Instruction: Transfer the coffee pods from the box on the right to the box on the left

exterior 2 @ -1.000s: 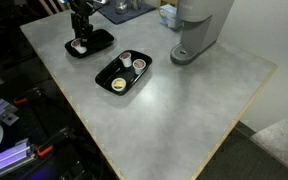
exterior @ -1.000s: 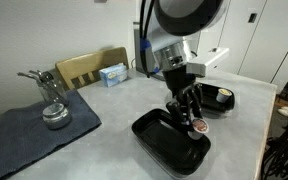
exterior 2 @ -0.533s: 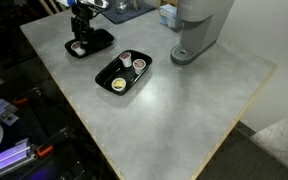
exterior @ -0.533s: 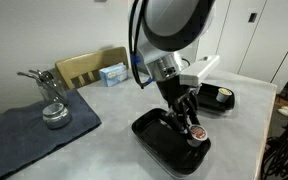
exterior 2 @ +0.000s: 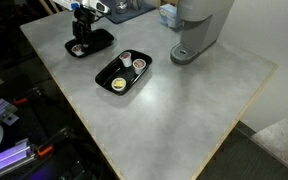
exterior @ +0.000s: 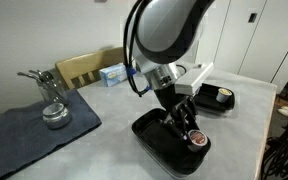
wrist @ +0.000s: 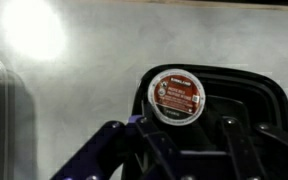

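Fingers (wrist: 106,150) clamped on coffee pod (wrist: 176,95), over black tray (wrist: 256,95) edge, open grey tabletop (wrist: 74,100) alongside

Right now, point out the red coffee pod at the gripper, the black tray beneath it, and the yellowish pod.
Red coffee pod (wrist: 176,95): wrist view, middle of foil top.
Black tray (exterior: 156,138): an exterior view, bare floor.
Yellowish pod (exterior 2: 118,85): an exterior view, its top.

Rounded white-grey arm (exterior: 169,30), black end effector (exterior: 191,134), dark looping cable (exterior: 131,42)
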Robot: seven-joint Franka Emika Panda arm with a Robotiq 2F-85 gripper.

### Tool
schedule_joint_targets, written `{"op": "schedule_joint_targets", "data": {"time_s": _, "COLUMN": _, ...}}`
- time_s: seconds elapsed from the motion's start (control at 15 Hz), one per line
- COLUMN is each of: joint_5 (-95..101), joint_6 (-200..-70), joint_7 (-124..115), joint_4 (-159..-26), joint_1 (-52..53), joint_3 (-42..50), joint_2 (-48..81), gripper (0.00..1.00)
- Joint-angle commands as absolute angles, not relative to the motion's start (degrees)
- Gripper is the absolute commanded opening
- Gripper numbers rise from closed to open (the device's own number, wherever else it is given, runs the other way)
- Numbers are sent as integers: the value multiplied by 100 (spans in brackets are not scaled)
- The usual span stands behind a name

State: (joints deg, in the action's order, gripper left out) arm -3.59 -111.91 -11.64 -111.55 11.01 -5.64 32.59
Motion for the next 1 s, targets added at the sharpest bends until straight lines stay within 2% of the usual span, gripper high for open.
{"op": "schedule_joint_targets", "data": {"time_s": 0.0, "joint_5": -258, "joint_6": -10979, "joint_7": -1046, "joint_4": -10932, "joint_1": 1103, "joint_3": -539, "joint_2": 3419, "gripper": 57}}
{"op": "schedule_joint_targets", "data": {"time_s": 0.2, "joint_5": -256, "joint_6": -10968, "joint_7": -1045, "joint_4": -10895, "joint_1": 1104, "joint_3": -538, "joint_2": 3430, "gripper": 67}}
{"op": "schedule_joint_targets", "data": {"time_s": 0.27, "joint_5": -253, "joint_6": -10968, "joint_7": -1047, "joint_4": -10892, "joint_1": 1103, "joint_3": -537, "joint_2": 3410, "gripper": 85}}
{"op": "schedule_joint_targets", "data": {"time_s": 0.4, "joint_5": -254, "joint_6": -10970, "joint_7": -1047, "joint_4": -10875, "joint_1": 1100, "joint_3": -535, "joint_2": 3392, "gripper": 88}}
{"op": "schedule_joint_targets", "data": {"time_s": 0.47, "joint_5": -253, "joint_6": -10973, "joint_7": -1045, "joint_4": -10869, "joint_1": 1097, "joint_3": -533, "joint_2": 3374, "gripper": 95}}
{"op": "schedule_joint_targets", "data": {"time_s": 0.6, "joint_5": -250, "joint_6": -10985, "joint_7": -1046, "joint_4": -10859, "joint_1": 1092, "joint_3": -526, "joint_2": 3339, "gripper": 100}}
{"op": "schedule_joint_targets", "data": {"time_s": 0.93, "joint_5": -198, "joint_6": -11037, "joint_7": -1051, "joint_4": -10863, "joint_1": 1072, "joint_3": -483, "joint_2": 3144, "gripper": 100}}
